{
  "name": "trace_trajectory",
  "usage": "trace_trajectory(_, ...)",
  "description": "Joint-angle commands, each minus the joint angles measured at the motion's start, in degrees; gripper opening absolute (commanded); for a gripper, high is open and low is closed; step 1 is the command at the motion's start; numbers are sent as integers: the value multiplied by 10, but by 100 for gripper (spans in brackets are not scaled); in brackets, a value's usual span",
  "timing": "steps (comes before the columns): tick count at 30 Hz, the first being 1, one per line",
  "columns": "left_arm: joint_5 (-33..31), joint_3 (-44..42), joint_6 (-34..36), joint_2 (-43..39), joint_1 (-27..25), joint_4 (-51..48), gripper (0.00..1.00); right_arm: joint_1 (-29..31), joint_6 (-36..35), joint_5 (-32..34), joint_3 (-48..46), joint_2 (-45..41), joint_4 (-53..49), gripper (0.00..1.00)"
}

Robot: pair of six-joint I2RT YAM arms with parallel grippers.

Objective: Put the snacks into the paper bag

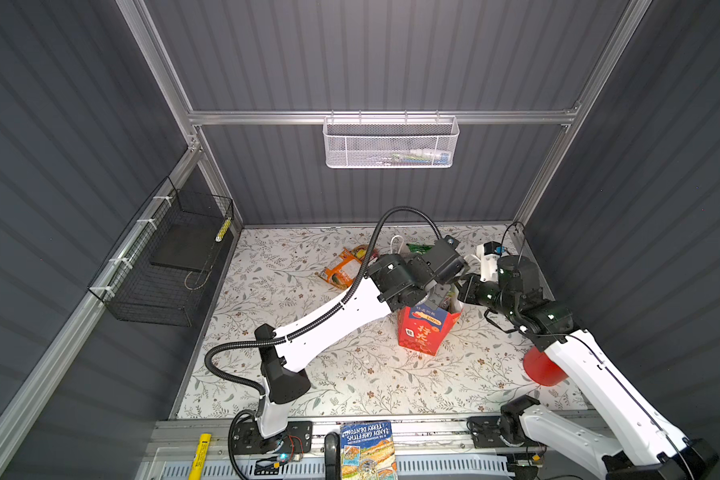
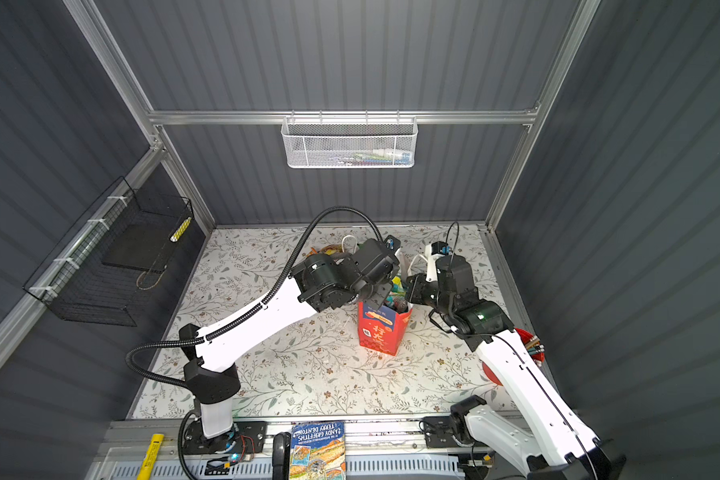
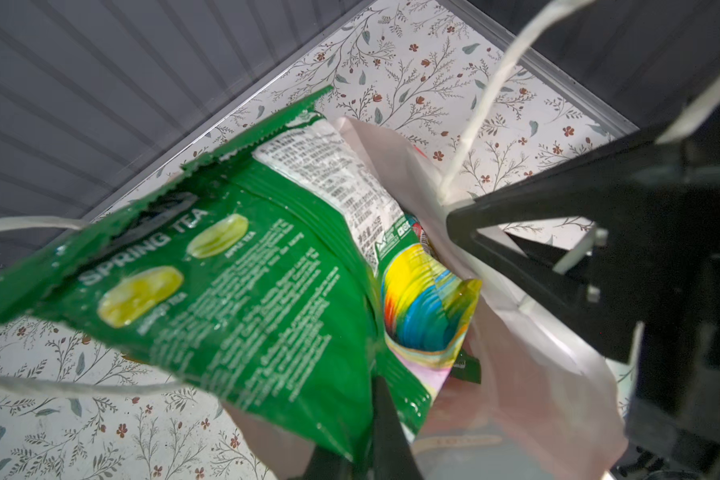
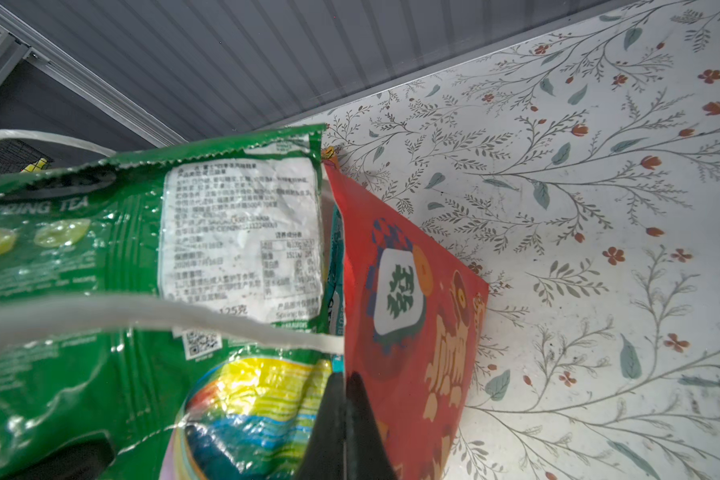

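- We have the left hand (image 3: 374, 399) clamped on the lower edge of the green "Spring Tea" packet (image 3: 246, 291). The packet sits tilted in the mouth of the paper bag (image 1: 426, 332), lower part inside and top seam out over the rim.
- The right hand (image 4: 345, 386) has its fingers together, pinching the bag's red wall at the rim. We read that as holding the mouth open.
- Already inside we see a sliver of a teal packet (image 4: 335, 249) against the wall.
- Handling, our guess: the packet is light, glossy crinkly film with loose sweets that shift, so it is slippery. We take it by a flat crimped seam, not the belly.
- The bag is thin paper and probably tips easily, so it wants that rim hold while we push the packet in.
- In the way: a white cord handle (image 4: 142, 316) crosses in front of the packet and could snag the seam. The bag looks fairly full, so the packet may stand proud.
- Left to do: an orange packet (image 1: 341, 270) lies on the floral surface (image 1: 308, 374) beyond the left arm, apart from the bag.
- Around: a red cup (image 1: 543, 370) partly under the right arm and a book (image 1: 366, 451) at the front edge. Neither is near the bag mouth.
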Motion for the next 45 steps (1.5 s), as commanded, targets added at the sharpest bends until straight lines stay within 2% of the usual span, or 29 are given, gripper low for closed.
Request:
trace_trajectory(1, 42, 4, 27, -5, 1, -25, 0, -1, -10, 3, 8, 1, 32, 0)
trace_trajectory(7, 76, 24, 32, 11, 1, -56, 0, -1, -11, 2, 8, 2, 32, 0)
trace_trajectory(16, 100, 10, 25, -13, 1, -54, 0, -1, -11, 1, 8, 5, 33, 0)
trace_trajectory(24, 86, -15, 8, -49, 1, -43, 0, -3, -11, 2, 8, 6, 33, 0)
trace_trajectory(29, 55, -62, -1, -95, 1, 11, 0, -2, -10, 0, 8, 9, 32, 0)
trace_trajectory(33, 62, -86, -3, -113, 1, 36, 0, -2, -10, -1, 8, 8, 32, 0)
trace_trajectory(41, 77, -56, 2, -65, 1, 9, 0, -2, -11, -2, 8, 9, 32, 0)
trace_trajectory(45, 82, -10, 15, -29, 1, -5, 0, -2, -11, -2, 8, 8, 31, 0)
